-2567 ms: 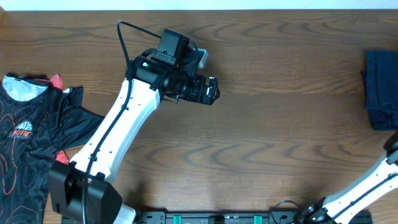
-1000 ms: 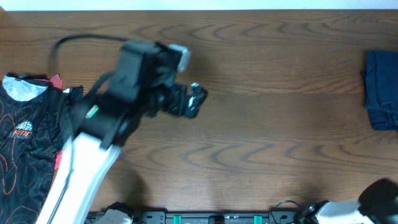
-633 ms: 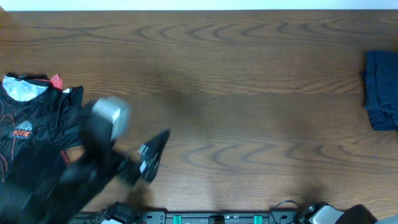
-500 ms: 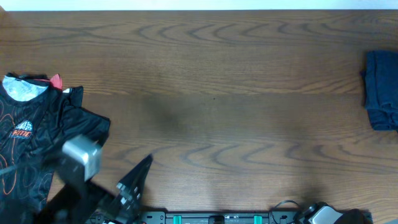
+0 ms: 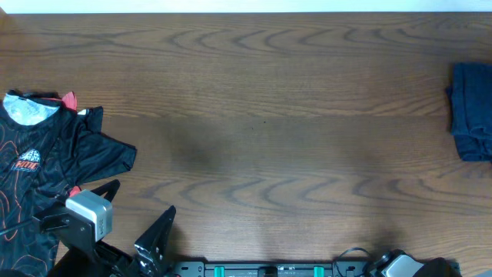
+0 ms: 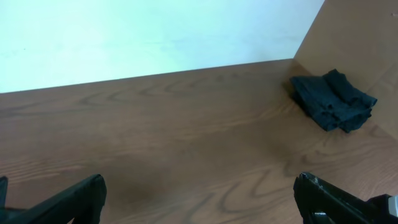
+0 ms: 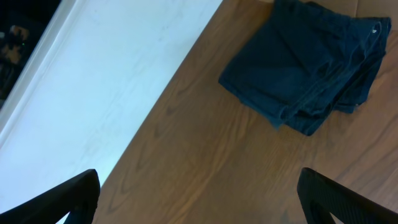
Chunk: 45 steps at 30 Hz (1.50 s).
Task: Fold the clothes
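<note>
The clothes (image 5: 470,111) show as a dark navy garment folded into a compact stack at the table's far right edge. It also appears in the left wrist view (image 6: 333,99) and the right wrist view (image 7: 305,62). My left gripper (image 5: 144,196) sits high at the front left, open and empty, far from the stack; in its own view (image 6: 200,179) only bare wood lies between the fingers. My right gripper (image 7: 199,173) is open over bare wood, short of the stack, holding nothing. It does not show in the overhead view.
A black jersey with orange-red print (image 5: 46,165) lies spread at the table's left edge, next to my left arm. The wooden table (image 5: 277,154) ends at a white wall (image 6: 143,37) along its back. Arm bases and cabling line the front edge (image 5: 269,269).
My left arm has swung from the table's upper middle back and up to the front left corner. The right arm has pulled out of the overhead view. The folded stack has not moved.
</note>
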Tool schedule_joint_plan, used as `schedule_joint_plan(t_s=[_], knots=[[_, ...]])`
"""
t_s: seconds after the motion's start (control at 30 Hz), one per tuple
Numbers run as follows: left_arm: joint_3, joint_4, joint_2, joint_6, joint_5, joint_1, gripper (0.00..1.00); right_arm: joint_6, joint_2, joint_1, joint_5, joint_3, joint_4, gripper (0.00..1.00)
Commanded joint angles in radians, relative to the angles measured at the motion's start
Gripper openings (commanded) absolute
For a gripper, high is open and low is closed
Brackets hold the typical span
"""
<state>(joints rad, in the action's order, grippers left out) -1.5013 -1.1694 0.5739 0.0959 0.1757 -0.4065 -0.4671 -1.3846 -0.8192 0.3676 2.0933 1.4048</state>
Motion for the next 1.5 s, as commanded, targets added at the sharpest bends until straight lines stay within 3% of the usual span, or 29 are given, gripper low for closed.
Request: schedule_joint_plan(t_s=[0.0,0.73,0.97,1.2,1.3,1.47], knots=[[-0.003,-0.001,-0.001,-0.013,-0.013,0.002,0.98,-0.011,0.002,0.009,0.010,0.006,0.003,0.99],[-0.003,-0.020,-0.001,-0.014,-0.013,0.002,0.98,-0.011,0.002,0.009,0.010,0.006,0.003,0.99],[-0.003,-0.027,-0.005,-0.017,-0.129,0.004,0.98,-0.011,0.002,0.009,0.010,0.006,0.003,0.99],[-0.002,-0.011,-0.074,-0.043,-0.283,0.197,0.98,-0.011,0.002,0.009,0.010,0.006,0.003,0.99],[0.025,0.068,-0.121,-0.086,-0.285,0.288,0.98,-0.011,0.002,0.009,0.010,0.006,0.003,0.99],[0.209,0.362,-0.237,-0.089,-0.270,0.361,0.98,-0.011,0.001,0.009,0.010,0.006,0.003,0.99]])
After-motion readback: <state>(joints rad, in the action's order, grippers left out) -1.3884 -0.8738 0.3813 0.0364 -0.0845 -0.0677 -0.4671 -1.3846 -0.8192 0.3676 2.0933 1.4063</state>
